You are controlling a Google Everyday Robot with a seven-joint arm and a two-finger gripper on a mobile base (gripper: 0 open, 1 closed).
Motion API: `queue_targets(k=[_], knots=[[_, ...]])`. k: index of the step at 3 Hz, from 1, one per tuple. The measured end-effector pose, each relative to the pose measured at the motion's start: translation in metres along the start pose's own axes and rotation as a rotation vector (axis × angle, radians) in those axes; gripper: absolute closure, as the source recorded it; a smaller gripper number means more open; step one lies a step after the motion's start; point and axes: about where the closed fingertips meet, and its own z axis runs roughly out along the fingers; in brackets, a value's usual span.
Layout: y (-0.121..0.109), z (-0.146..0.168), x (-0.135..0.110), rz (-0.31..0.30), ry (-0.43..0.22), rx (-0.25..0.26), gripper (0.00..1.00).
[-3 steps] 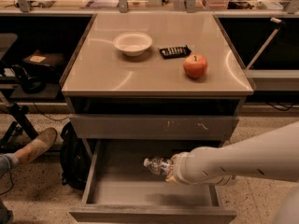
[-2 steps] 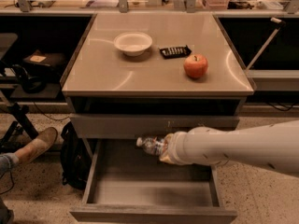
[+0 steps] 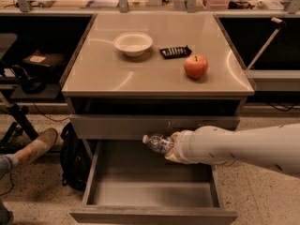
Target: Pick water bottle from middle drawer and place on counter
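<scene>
room: lab space, speckled floor (image 3: 265, 191), dark shelf bays left and right, cluttered bench along the far edge
counter (image 3: 117, 76): glossy beige top, centre of scene, light glare on it
arm (image 3: 243, 146): white, enters from the right, reaches left across the open drawer
middle drawer (image 3: 140, 191): pulled out toward the near side, grey floor bare
drawer front (image 3: 117, 126): closed, just above the open one, pale scratches right of centre
backpack (image 3: 72, 158): black, on the floor left of the cabinet
shoe (image 3: 36, 146): tan, someone's foot at near left
bowl (image 3: 133, 43): white, far left part of counter
apple (image 3: 196, 65): red, right side of counter
black packet (image 3: 175, 52): flat, between bowl and apple
gripper (image 3: 169, 147): at arm tip over the drawer's far side, pinching the bottle's base end
water bottle (image 3: 157, 143): held off the drawer floor, lying sideways, cap pointing left, in front of the scratched front's lower edge
</scene>
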Motion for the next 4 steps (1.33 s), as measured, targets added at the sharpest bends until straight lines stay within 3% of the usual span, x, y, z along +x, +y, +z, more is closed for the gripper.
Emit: queue_targets(k=[1, 2, 3, 4], knots=[[-0.021, -0.017, -0.001, -0.086, -0.025, 0.098, 1.00], [-0.072, -0.071, -0.009, -0.184, -0.075, 0.323, 1.00], [-0.121, -0.153, -0.041, -0.194, -0.131, 0.532, 1.00], [-0.153, -0.270, -0.092, -0.229, -0.152, 0.754, 1.00]])
